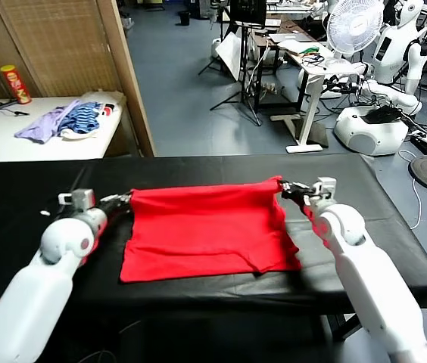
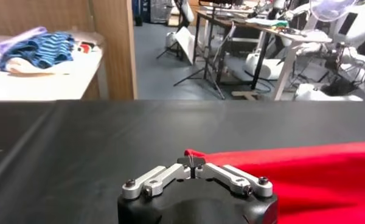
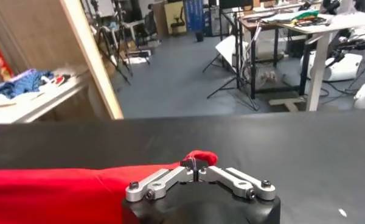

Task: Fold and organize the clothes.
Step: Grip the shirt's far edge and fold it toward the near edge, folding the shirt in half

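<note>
On the black table (image 1: 17, 227) in front of me lies the red shirt (image 1: 202, 231), spread mostly flat and roughly centred, its near hem closest to my body and its far edge pulled up taut between my two arms. Beyond the near hem, at the shirt's far-left corner, my left gripper (image 1: 123, 199) has its fingers pinched together on a small tuck of red cloth; the left wrist view shows that tuck clamped right at the tips (image 2: 193, 159). At the shirt's far-right corner, my right gripper (image 1: 291, 189) is likewise closed on a bunched red fold, plain in the right wrist view (image 3: 198, 161).

I judge the shirt light, limp and a bit clingy on this surface. It will sag between the two holds and wrinkle unless I keep the far edge stretched. Corners or the shoulder seams look like the sensible places to grip, since single-layer pinches may slip.

Well beyond the shirt, on a white side table (image 1: 17, 140), sits a heap of lavender and striped clothing (image 1: 62, 121).
</note>
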